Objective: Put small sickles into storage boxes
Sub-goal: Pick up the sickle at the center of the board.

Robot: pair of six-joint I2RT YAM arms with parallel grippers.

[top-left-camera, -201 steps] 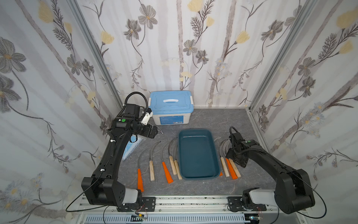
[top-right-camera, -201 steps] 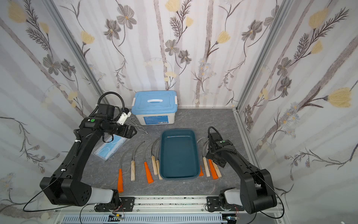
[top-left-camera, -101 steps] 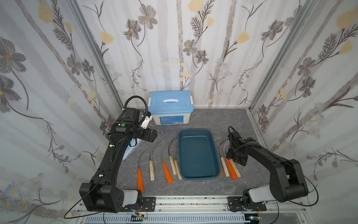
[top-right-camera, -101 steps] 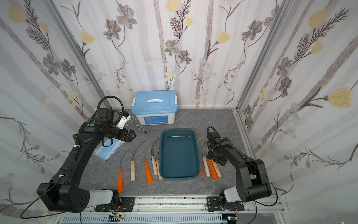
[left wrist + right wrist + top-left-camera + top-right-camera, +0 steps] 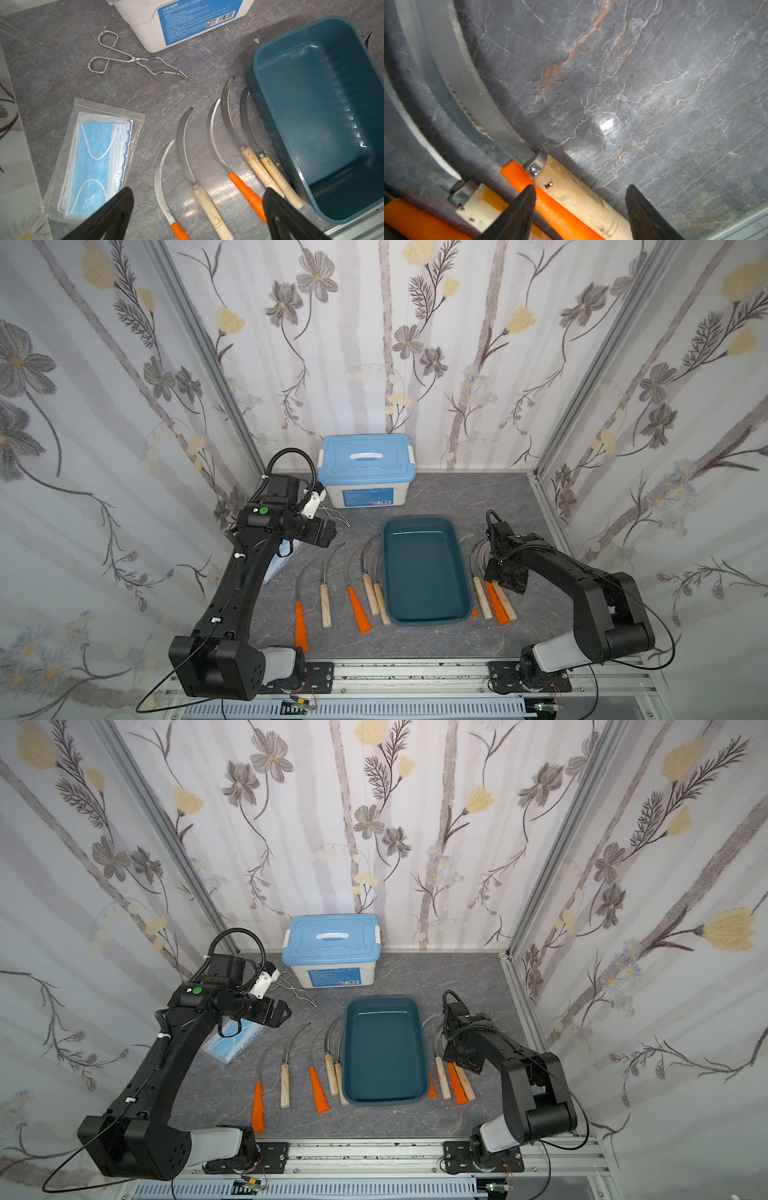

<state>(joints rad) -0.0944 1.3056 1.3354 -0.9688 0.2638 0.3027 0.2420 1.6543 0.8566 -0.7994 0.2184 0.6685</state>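
Note:
The storage box, an empty dark teal tray (image 5: 422, 523) (image 5: 382, 1006) (image 5: 268, 116), lies mid-table. Several small sickles lie left of it, with orange handles (image 5: 300, 626) (image 5: 247, 193) and wooden handles (image 5: 325, 605) (image 5: 209, 209). More sickles lie right of it (image 5: 481, 601) (image 5: 444, 1080). My right gripper (image 5: 505, 578) (image 5: 580, 197) is down on that right group, open, with a wooden handle (image 5: 579, 199) between its fingers and one fingertip (image 5: 527, 199) over an orange handle (image 5: 521, 176). My left gripper (image 5: 328, 533) (image 5: 197, 193) hangs open and empty above the left group.
A white box with a light blue lid (image 5: 365, 472) stands at the back. Wire tongs (image 5: 135, 60) (image 5: 336, 518) lie in front of it, and a bag of face masks (image 5: 97, 158) (image 5: 232, 1040) lies at the left. Flowered walls close three sides.
The left gripper has drifted a little forward and down over the left sickles. The right gripper's jaws have narrowed around the wooden handle, and its elbow has moved left.

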